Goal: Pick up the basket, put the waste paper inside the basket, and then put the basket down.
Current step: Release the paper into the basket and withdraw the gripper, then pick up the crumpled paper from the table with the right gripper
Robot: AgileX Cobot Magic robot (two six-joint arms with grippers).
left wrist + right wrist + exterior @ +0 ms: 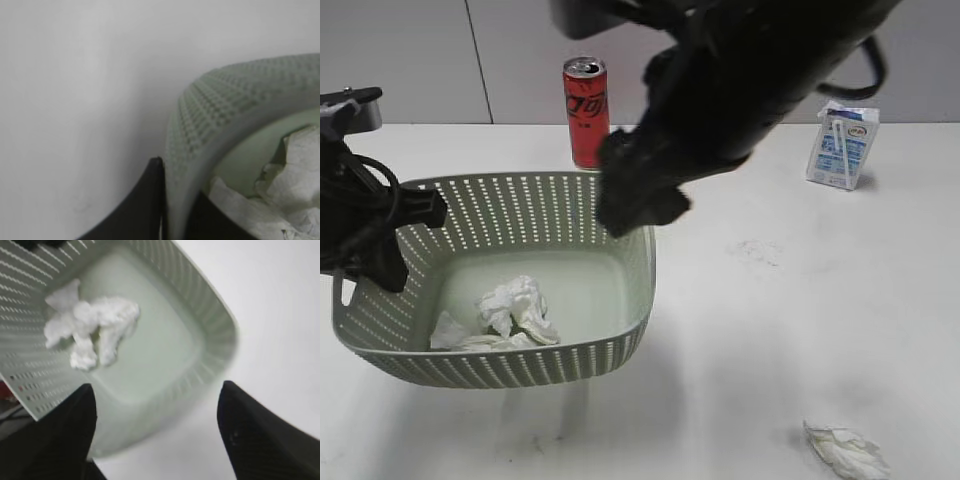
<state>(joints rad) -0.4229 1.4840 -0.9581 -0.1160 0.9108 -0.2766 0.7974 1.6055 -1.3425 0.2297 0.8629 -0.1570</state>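
One basket (620,345), several paper wads (510,315) (845,450), one can (586,110), one carton (843,145).

Sage-green slotted basket (570,370), white waste paper (515,310), red can (586,112).

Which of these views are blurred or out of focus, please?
Exterior view: sharp on the basket, though the near right arm is dark and soft. Left wrist view: basket wall out of focus. Right wrist view: motion-smeared around the waste paper.
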